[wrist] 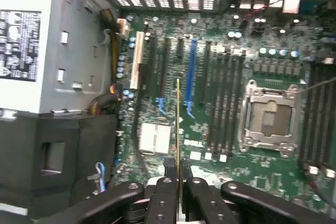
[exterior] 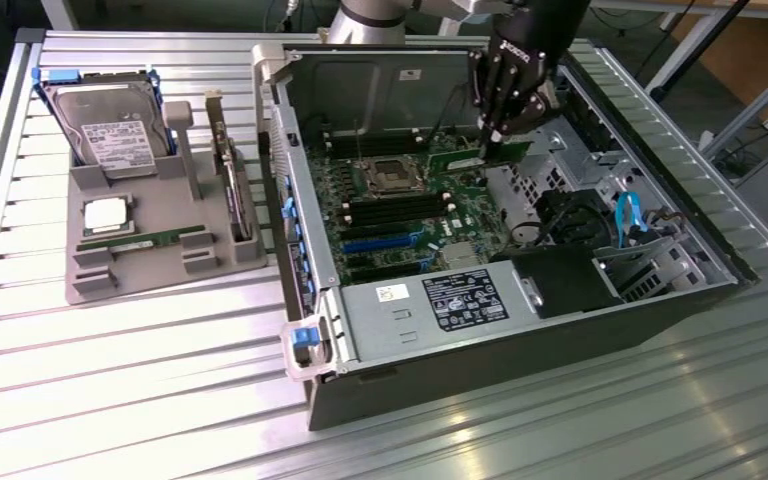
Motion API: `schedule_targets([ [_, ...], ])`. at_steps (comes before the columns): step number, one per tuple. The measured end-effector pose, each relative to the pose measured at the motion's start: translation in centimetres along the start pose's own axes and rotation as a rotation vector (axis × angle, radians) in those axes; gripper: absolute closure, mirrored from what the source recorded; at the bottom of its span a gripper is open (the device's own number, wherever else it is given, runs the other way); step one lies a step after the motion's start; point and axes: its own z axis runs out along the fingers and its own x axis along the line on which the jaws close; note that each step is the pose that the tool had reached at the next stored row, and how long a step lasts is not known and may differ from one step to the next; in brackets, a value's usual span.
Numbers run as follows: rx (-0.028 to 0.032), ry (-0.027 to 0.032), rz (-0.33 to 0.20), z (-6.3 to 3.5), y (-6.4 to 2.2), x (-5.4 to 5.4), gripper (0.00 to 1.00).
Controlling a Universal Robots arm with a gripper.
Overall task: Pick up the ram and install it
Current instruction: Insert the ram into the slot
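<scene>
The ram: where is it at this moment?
The ram is held in the gripper inside the open computer case, over the motherboard, just to the exterior view's right of the empty processor socket.

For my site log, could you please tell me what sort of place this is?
Likely a robotics workbench for computer assembly: an open computer case on a slatted metal table, a tray of parts, and the gripper holding the ram inside.

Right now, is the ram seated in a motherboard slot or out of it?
Out. The gripper holds the ram on edge above the motherboard, and it does not look pressed into any slot.
</scene>
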Motion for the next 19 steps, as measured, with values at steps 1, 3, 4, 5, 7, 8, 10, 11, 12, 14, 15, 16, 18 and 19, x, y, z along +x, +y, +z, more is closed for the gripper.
schedule_targets([
  [1,0.0016,-0.0136,-0.001,-0.01,0.0,0.0,0.87],
  [3,0.0149,-0.1252,-0.006,-0.01,0.0,0.0,0.87],
  [4,0.0225,-0.1893,-0.009,0.09,0.05,0.0,0.87],
  [5,0.0207,-0.1843,0.001,0.39,0.44,-0.1,0.87],
  [7,0.0106,-0.1887,0.096,1.24,0.39,-0.3,0.87],
  [8,0.0088,-0.1896,0.11,1.51,0.87,-0.4,0.87],
  [10,0.0092,-0.1895,0.11,2.31,3.47,-0.9,0.87],
  [11,0.0093,-0.1896,0.11,3.25,3.5,-1.1,0.87],
  [12,0.0093,-0.1896,0.11,4.08,3.44,-1.3,0.87],
  [14,0.0093,-0.1896,0.111,5.59,3.33,-1.6,0.87],
  [15,0.0092,-0.1896,0.111,6.36,3.28,-1.8,0.87],
  [16,0.0092,-0.1896,0.111,7.05,3.29,-1.9,0.87],
  [18,0.0093,-0.1896,0.111,7.76,3.44,-2.1,0.87],
  [19,0.0093,-0.1895,0.11,8.18,3.67,-2.3,0.87],
])
